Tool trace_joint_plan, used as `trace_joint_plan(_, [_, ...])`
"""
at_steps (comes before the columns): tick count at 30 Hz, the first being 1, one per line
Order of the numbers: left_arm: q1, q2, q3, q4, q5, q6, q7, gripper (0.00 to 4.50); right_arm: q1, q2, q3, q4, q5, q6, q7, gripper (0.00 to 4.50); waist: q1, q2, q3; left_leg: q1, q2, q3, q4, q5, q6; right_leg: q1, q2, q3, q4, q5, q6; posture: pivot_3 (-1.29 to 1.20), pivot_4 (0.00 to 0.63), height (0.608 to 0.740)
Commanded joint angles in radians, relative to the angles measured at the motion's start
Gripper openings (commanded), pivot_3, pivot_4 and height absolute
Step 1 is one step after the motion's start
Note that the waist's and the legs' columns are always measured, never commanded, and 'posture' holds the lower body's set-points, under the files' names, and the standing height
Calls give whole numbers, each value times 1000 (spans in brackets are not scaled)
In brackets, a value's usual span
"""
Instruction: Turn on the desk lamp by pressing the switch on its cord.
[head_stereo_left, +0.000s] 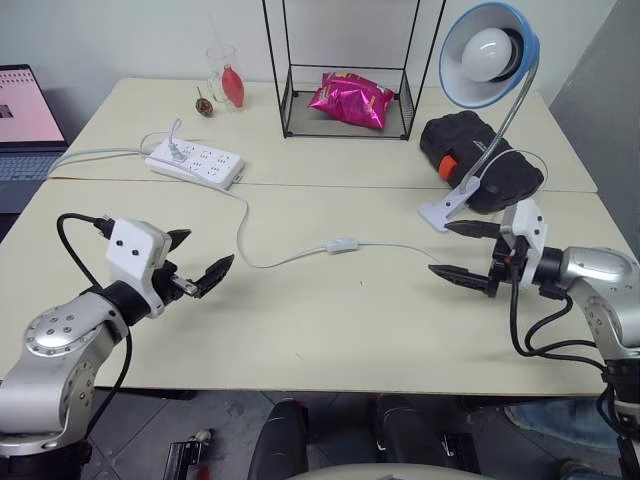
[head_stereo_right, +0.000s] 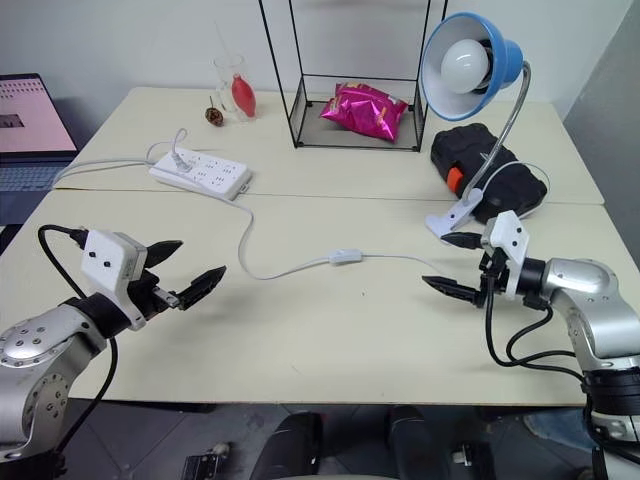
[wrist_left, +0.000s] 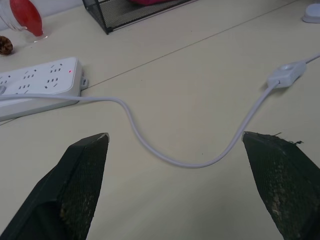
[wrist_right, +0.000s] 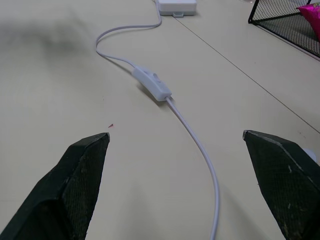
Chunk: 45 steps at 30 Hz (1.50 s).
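Approach step — nothing pressed yet; the blue-rimmed desk lamp with white bulb (head_stereo_left: 489, 52), upper right of frame, looks unlit. The small white oblong inline switch (head_stereo_left: 342, 244) lies mid-frame on the thin white cord (head_stereo_left: 255, 258), flat on the beige table (head_stereo_left: 330, 340). Left gripper (head_stereo_left: 199, 262) and right gripper (head_stereo_left: 463, 250) are both spread wide and empty, well apart from the switch, which lies between them. Next move, likely: bring one fingertip down onto the rocker.

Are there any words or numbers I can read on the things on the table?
None can be read.
Pink snack bag: print too small and crinkled to read.
Laptop screen: page too blurred to read.
Power strip: no readable marking.
Switch: no marking shows.
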Motion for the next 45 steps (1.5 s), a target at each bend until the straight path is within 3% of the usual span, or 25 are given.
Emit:
trace_joint_plan(1, [8,14,28,-29,-5,-51,-32,4440,-33,4,0,-4,-6,-24,15,4500,0,0,0,0,0,0,0,0,0,0,0,0,0,0,0,0,150,740])
trace_joint_plan(10, [14,28,-3,-15,83,-104,-19,4440,-55,36,1,-6,-19,-30,-10,4500,0,0,0,0,0,0,0,0,0,0,0,0,0,-1,-1,0,150,740])
trace_joint_plan(18, [-11,26,-6,16,2,-143,-142,4440,-54,64,12,-32,-25,-20,-47,4500,0,0,0,0,0,0,0,0,0,0,0,0,0,-1,-2,0,150,740])
trace_joint_plan(22, [-80,45,-120,99,55,-193,-212,4440,-17,81,13,-122,-11,34,-98,4500,0,0,0,0,0,0,0,0,0,0,0,0,0,-1,-2,0,150,740])
trace_joint_plan(27, [-325,-39,-267,291,25,-169,-288,4440,67,67,5,-284,-14,159,-203,4500,11,0,1,-2,-1,-1,1,0,0,0,0,-2,0,-1,1,0,150,740])
trace_joint_plan(36, [-709,-193,-454,826,79,-167,-509,4440,107,72,-14,-541,60,416,-371,4500,-7,0,1,-2,-1,0,1,0,0,0,1,-1,-1,0,4,0,150,740])
trace_joint_plan(45, [-896,-286,-523,1176,199,-300,-622,4440,122,73,-49,-662,123,523,-455,4500,-6,-1,1,-4,-2,-1,0,0,0,0,1,-1,-2,0,4,0,150,740])
